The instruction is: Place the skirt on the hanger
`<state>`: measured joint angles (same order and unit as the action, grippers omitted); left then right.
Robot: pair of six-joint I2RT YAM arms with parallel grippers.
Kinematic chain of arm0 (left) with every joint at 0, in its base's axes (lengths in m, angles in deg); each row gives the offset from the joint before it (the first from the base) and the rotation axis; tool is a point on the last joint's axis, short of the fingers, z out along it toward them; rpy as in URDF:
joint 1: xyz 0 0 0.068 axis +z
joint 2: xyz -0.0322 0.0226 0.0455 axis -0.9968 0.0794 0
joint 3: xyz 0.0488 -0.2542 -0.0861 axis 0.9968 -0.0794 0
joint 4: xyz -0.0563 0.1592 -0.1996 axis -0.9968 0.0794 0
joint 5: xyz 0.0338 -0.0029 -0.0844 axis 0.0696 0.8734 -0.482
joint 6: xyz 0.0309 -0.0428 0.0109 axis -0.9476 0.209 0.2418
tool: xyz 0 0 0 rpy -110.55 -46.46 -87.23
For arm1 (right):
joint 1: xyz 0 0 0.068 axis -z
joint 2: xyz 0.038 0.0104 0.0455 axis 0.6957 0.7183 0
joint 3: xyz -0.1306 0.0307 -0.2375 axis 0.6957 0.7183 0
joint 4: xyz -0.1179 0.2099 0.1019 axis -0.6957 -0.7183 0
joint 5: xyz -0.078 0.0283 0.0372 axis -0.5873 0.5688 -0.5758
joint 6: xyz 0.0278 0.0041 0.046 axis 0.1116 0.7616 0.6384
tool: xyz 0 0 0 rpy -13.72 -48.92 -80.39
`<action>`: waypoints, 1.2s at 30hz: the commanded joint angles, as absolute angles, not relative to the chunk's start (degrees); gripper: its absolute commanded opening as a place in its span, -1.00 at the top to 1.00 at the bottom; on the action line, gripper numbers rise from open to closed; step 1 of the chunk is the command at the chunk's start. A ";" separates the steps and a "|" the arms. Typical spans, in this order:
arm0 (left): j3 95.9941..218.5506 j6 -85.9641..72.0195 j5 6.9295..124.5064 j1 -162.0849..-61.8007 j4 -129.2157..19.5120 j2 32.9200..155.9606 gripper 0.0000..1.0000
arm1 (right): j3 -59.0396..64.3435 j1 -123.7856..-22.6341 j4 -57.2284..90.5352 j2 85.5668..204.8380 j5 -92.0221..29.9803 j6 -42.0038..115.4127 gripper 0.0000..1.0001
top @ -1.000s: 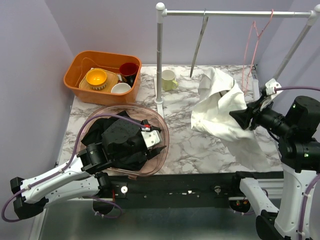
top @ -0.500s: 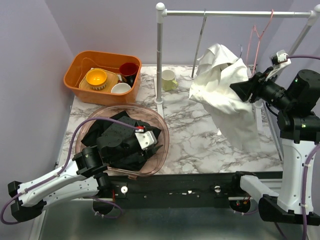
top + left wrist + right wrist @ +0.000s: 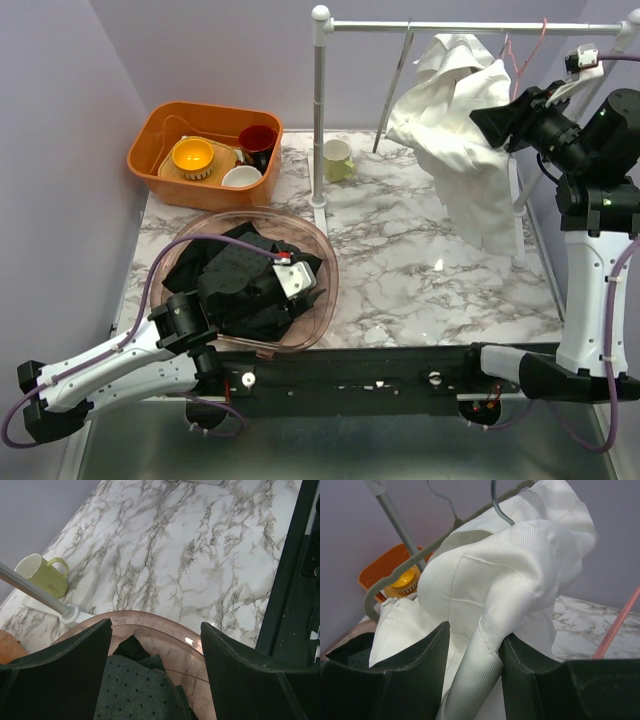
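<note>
Hanging high at the right of the overhead view, the white skirt (image 3: 455,120) is bunched against the rail (image 3: 470,27) of the clothes rack, its lower part draping toward the marble table (image 3: 400,260). The right gripper (image 3: 497,118) is clamped on a fold of it, just beside a pink hanger (image 3: 527,52). A grey hanger (image 3: 394,90) hangs from the rail at the skirt's other side. At near left, the left gripper (image 3: 318,288) hovers over a clear pink bowl (image 3: 331,268) of dark clothes (image 3: 200,265). An orange tub (image 3: 150,165) of cups sits at the far left, and a green mug (image 3: 338,160) stands by the rack's post.

From the left wrist, the two fingers (image 3: 60,670) stand wide apart with nothing between them. They sit above the bowl's rim and a dark dotted cloth (image 3: 135,690).

From the right wrist, the fingers (image 3: 415,665) pinch a thick rolled fold of the skirt. The grey hanger's arm runs across behind the cloth and its hook shows at the top. Whether the skirt rests on that hanger cannot be told.
</note>
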<state>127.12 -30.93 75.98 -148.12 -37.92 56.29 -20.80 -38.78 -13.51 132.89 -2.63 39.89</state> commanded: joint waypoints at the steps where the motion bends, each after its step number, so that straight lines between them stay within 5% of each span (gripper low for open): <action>1: 126.15 -31.38 77.32 -147.67 -39.48 56.56 -0.68 | -26.82 -38.63 -5.25 137.06 -4.82 43.51 0.99; 12: 125.88 -31.38 77.06 -146.53 -39.74 57.88 -0.68 | -32.46 -37.84 -2.35 148.32 -4.74 45.01 0.99; 22: 125.71 -31.56 75.65 -145.65 -39.74 58.05 -0.69 | -21.12 -37.67 -0.86 144.90 -2.01 41.49 0.98; 28: 126.06 -30.95 74.95 -144.86 -39.65 58.32 -0.68 | -21.03 -37.67 -2.17 144.81 -1.31 40.61 0.55; 36: 126.06 -29.98 75.21 -144.59 -40.18 57.35 -0.69 | -21.82 -37.67 -4.02 144.02 -1.75 39.73 0.39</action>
